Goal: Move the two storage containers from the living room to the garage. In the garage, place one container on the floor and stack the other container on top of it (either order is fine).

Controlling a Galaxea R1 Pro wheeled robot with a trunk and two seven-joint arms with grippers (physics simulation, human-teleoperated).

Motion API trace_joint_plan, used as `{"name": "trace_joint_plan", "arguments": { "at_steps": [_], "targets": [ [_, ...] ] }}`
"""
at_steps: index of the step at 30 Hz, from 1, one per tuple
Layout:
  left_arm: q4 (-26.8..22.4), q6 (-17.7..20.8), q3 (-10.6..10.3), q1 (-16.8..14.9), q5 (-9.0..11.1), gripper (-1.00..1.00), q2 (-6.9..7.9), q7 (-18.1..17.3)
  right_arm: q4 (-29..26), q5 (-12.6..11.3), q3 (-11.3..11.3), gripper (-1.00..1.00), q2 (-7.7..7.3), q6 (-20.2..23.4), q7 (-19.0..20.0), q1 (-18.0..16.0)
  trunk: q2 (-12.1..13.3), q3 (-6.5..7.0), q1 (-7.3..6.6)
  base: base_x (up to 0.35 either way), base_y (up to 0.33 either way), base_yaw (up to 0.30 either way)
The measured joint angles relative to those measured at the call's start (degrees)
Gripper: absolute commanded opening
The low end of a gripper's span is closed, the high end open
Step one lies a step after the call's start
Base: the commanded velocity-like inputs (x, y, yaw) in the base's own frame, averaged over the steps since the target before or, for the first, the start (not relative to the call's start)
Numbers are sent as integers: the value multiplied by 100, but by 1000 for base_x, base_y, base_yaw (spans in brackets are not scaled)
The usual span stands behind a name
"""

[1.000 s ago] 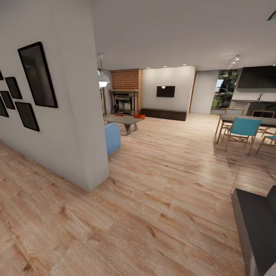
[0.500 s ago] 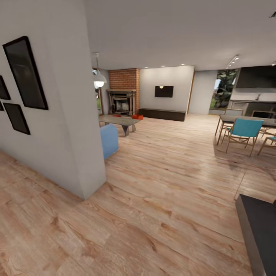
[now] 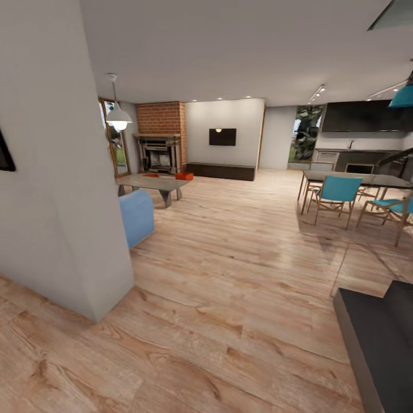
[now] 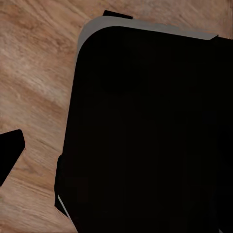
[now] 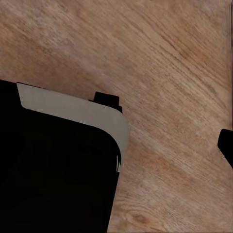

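Observation:
Far off in the living room, one orange-red storage container sits on the wood-plank floor by the left end of the long dark bench. A second orange-red shape lies low in front of the brick fireplace, partly hidden behind the coffee table. Both are small at this distance. The garage is out of view. In the left wrist view a dark fingertip shows at the picture's edge over the wood floor; in the right wrist view another dark fingertip shows likewise. Nothing is held that I can see.
A white wall corner juts out close on the left, with a blue seat behind it. A dining table with teal chairs stands at the right. A dark block fills the lower right. Open wood floor leads ahead.
The whole head view has shifted: the camera has moved forward and turned right, so the wall's picture frames slid off the left edge. No thing in the room has moved.

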Motion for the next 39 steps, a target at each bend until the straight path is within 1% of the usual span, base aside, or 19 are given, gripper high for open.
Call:
{"name": "trace_joint_plan", "arguments": {
  "at_steps": [19, 31, 37, 39],
  "targets": [
    [4, 0, -8, 0, 0, 100, 0, -4, 0, 9, 0, 100, 1, -9, 0, 0, 0, 0, 0, 321, 0, -239],
    [-3, 7, -9, 0, 5, 100, 0, 0, 0, 45, 68, 100, 2, -10, 1, -1, 0, 0, 0, 321, 0, -36],
    [-4, 8, -9, -2, 1, 100, 1, 0, 0, 36, 43, 100, 9, -14, 0, -1, 0, 0, 0, 322, 0, 0],
    [-4, 2, -8, -1, 0, 100, 0, 0, -3, 47, 59, 100, 52, 13, 4, -1, 0, 0, 0, 322, 0, 0]
  ]
}}
